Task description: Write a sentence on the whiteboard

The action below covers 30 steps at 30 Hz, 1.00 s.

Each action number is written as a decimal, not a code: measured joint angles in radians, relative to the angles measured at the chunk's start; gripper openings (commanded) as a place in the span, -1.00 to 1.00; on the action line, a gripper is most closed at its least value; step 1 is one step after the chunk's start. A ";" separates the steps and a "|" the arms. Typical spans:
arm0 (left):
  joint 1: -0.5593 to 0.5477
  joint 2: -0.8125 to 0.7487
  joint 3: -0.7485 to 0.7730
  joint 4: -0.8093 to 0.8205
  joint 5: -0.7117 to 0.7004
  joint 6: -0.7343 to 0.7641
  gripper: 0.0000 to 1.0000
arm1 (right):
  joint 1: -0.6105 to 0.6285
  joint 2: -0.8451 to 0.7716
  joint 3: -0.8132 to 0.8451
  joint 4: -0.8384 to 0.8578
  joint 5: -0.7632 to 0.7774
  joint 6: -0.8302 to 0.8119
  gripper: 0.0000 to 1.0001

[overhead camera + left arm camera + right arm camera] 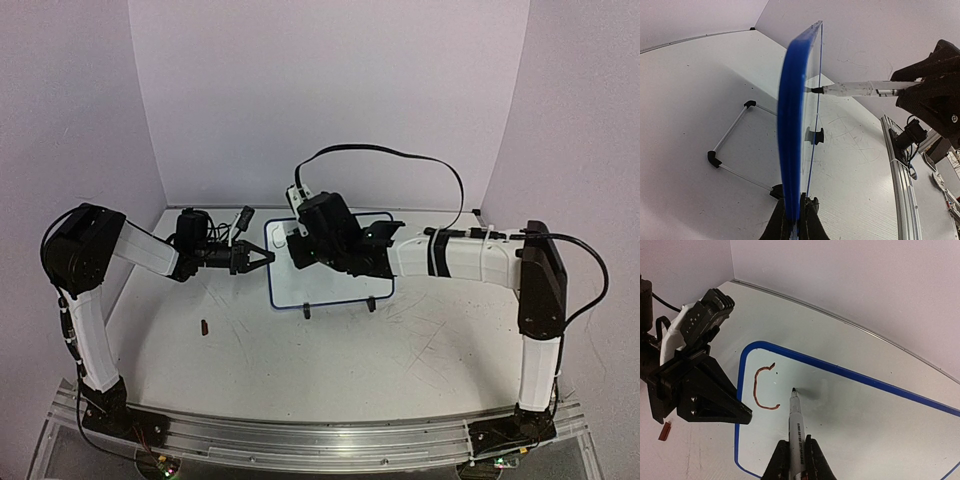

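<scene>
The whiteboard (330,287) stands tilted on black clip feet (371,305) at the table's back middle. My left gripper (266,257) is shut on its blue left frame; in the left wrist view the board (792,125) shows edge-on between the fingers (796,220). My right gripper (298,248) is over the board, shut on a marker (796,422). The marker tip sits at or just above the white surface (865,415), right of a single reddish-brown "C" (756,390). No other writing shows. The marker also shows in the left wrist view (855,89).
A small reddish-brown cap (205,326) lies on the table front left of the board, also in the right wrist view (664,430). A wire stand frame (732,150) reaches behind the board. Walls close the back and sides. An aluminium rail (320,435) runs along the near edge.
</scene>
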 measured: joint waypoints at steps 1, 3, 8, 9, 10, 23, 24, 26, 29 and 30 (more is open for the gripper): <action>0.000 0.000 0.000 0.000 0.000 0.000 -1.00 | 0.000 0.001 0.000 0.000 0.000 0.000 -1.00; 0.000 0.000 0.000 -0.001 0.000 0.000 -1.00 | 0.000 0.003 0.000 0.000 0.000 0.000 -1.00; 0.000 0.000 0.000 -0.002 0.000 0.000 -1.00 | 0.000 0.011 0.008 0.000 -0.004 0.000 -1.00; 0.000 0.000 0.000 -0.002 -0.001 0.000 -1.00 | 0.000 0.012 0.009 0.000 -0.007 0.000 -1.00; 0.000 0.000 0.000 -0.002 -0.001 0.000 -1.00 | 0.000 0.013 0.010 0.000 -0.010 0.000 -1.00; 0.000 0.000 0.000 -0.006 0.000 0.001 -1.00 | 0.000 0.013 0.009 -0.007 -0.023 0.016 -1.00; 0.000 0.000 0.000 -0.006 0.000 0.002 -1.00 | 0.000 0.013 0.009 -0.008 -0.023 0.017 -1.00; 0.000 0.000 0.000 -0.006 -0.001 0.001 -1.00 | 0.000 0.013 0.005 -0.008 -0.024 0.021 -1.00; 0.000 0.000 0.000 -0.007 -0.002 0.001 -1.00 | 0.000 0.013 -0.001 -0.010 -0.027 0.027 -1.00; 0.000 0.000 0.000 -0.007 -0.002 0.001 -1.00 | 0.000 0.013 -0.003 -0.009 -0.029 0.029 -1.00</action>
